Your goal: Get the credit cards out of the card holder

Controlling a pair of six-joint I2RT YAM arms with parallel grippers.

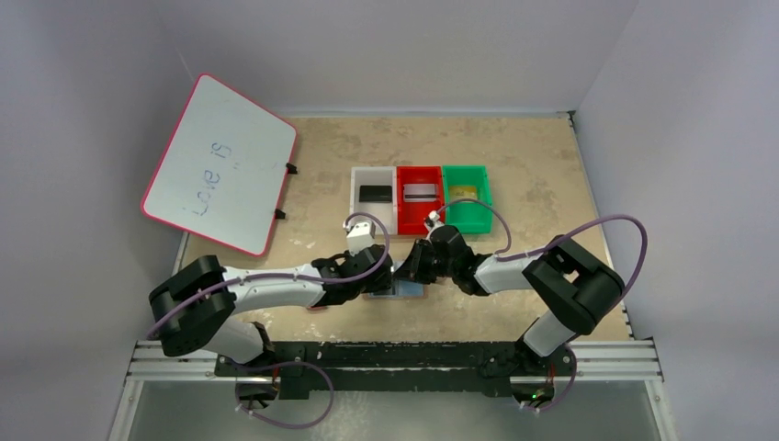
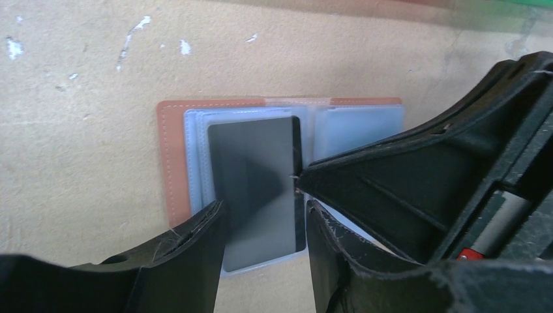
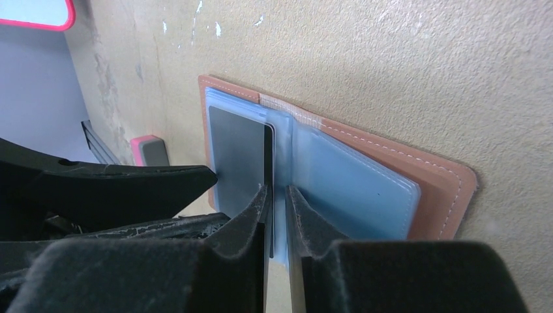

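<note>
Pulling cleanly matters now: the right gripper (image 3: 275, 192), reaching in from 3 o'clock, has its fingers pinched nearly together on the long edge of the dark card (image 2: 254, 169), perhaps with a sleeve flap caught too, so it should slide along the sleeve rather than lift. The left gripper (image 2: 264, 208), part open at 9 o'clock, straddles the card and should pin the open card holder (image 2: 173, 156) flat on the tabletop (image 2: 78, 163); beyond, the bins (image 1: 466, 168) sit at 12 o'clock
</note>
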